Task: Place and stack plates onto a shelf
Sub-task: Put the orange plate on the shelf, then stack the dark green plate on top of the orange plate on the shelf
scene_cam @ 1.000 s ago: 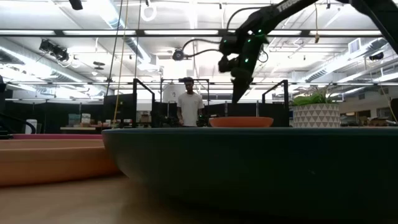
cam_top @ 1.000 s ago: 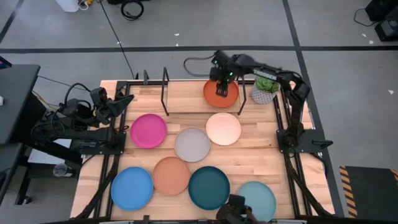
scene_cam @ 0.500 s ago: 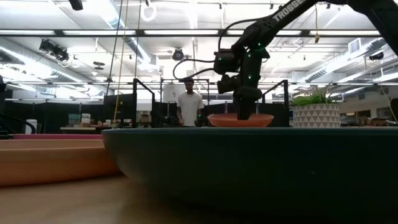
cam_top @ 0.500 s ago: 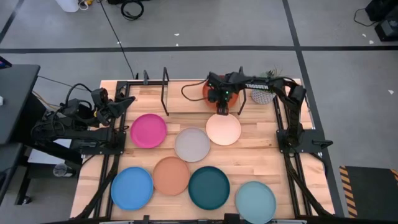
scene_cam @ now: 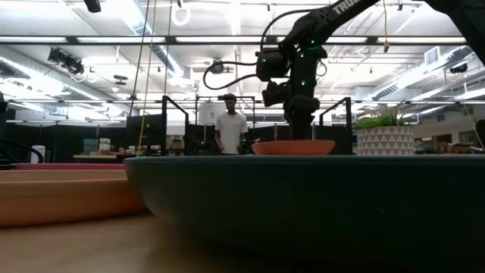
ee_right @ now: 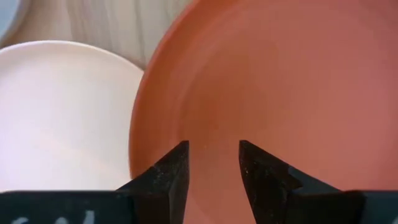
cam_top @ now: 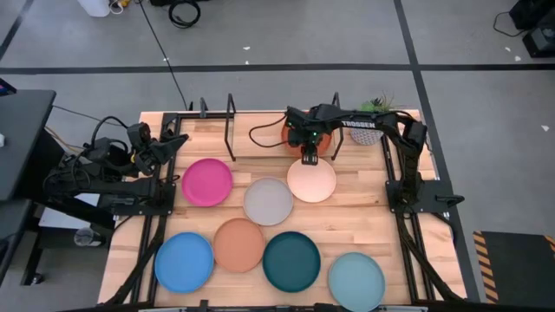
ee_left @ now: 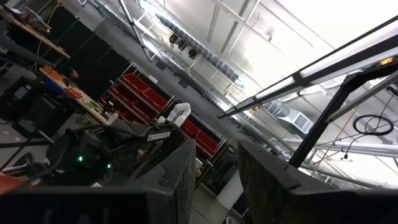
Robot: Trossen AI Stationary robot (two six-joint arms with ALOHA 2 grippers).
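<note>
1. Over at 9 o'clock, the left hand (cam_top: 178, 139) waits at the desk (cam_top: 364, 225) edge, well apart from every plate; its wrist view looks up at the ceiling, fingers a narrow gap apart, holding nothing.
2. Just right of it lies the magenta plate (cam_top: 207, 182), with the bright blue plate (cam_top: 184, 262) down at 7 o'clock.
3. The shelf (cam_top: 231, 130) stands at 12 o'clock, its black posts (cam_top: 231, 106) upright.
4. Through the middle of the desk: the grey plate (cam_top: 268, 201), the peach-tan plate (cam_top: 238, 244) at 6 o'clock, the dark teal plate (cam_top: 291, 261) beside it.
5. Now the action! The right hand (cam_top: 309, 157) sits at about 1 o'clock, above the near rim of the orange-red plate (ee_right: 280, 81), which rests in the shelf's right half.
6. Its wrist view shows the fingers (ee_right: 173, 168) narrowly parted with only plate surface between them, gripping nothing, so I judge the orange-red plate placed and the hand between plates.
7. The cream plate (cam_top: 311, 179) lies just this side of the shelf, right beside that hand, and looks the likely next pick.
8. That calls for a short move toward the desk centre, dropping onto the cream rim, closing, then stacking it on the orange-red one.
9. The pale aqua plate (cam_top: 356, 277) waits at 5 o'clock; the potted plant (cam_top: 369, 130) stands just right of the shelf.
</note>
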